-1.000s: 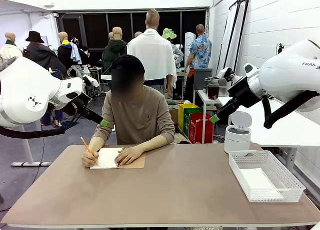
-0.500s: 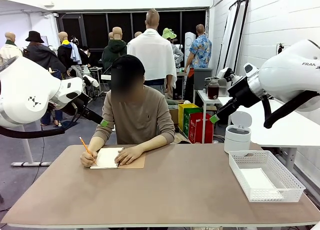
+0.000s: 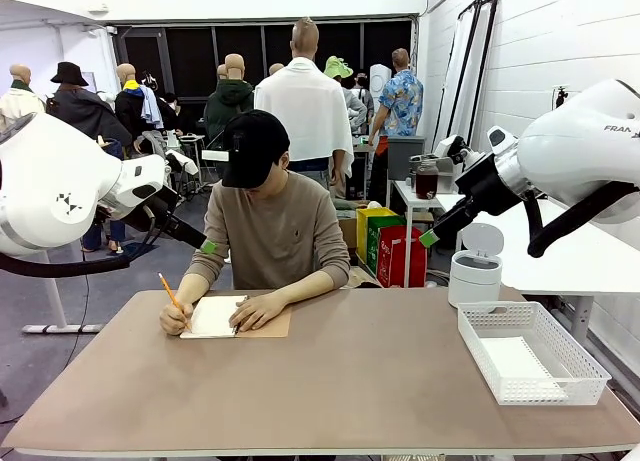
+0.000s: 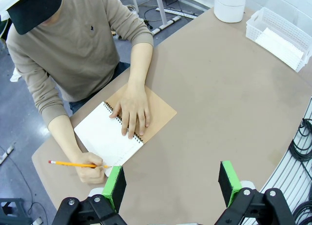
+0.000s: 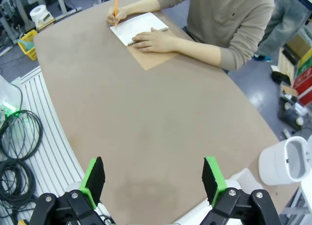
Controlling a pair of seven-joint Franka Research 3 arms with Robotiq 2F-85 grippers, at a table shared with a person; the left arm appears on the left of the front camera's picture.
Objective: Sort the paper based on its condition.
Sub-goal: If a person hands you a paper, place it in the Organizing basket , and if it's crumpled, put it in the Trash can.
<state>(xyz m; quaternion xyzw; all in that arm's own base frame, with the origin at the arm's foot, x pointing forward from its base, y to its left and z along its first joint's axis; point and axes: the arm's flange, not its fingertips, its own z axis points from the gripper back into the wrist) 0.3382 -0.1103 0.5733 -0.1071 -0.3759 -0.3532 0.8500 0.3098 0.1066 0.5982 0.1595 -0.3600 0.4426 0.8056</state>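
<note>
The paper (image 3: 515,363) lies flat inside the white basket (image 3: 590,376), on the table well below the right gripper (image 5: 153,169). The left wrist view shows it too, far past the left gripper (image 4: 171,172), up in the top corner.

That view also shows what the front view does not. You can see the wire spiral of the notebook (image 4: 105,137) and its brown cover folded out. The person's flat hand (image 4: 132,110) presses on the notebook. The other hand (image 4: 90,172) holds a yellow pencil (image 4: 73,163) just beside one green pad of the left gripper.

The right wrist view looks down into the round white bin (image 5: 285,164), which has its lid up and stands near one finger of that gripper.

Both grippers have their fingers spread wide apart. They hang high over the brown table (image 3: 380,381).

Since a second ago the pencil hand has slid a little along the page. Both arms have stayed put. The person's two hands cover part of the notebook page.
</note>
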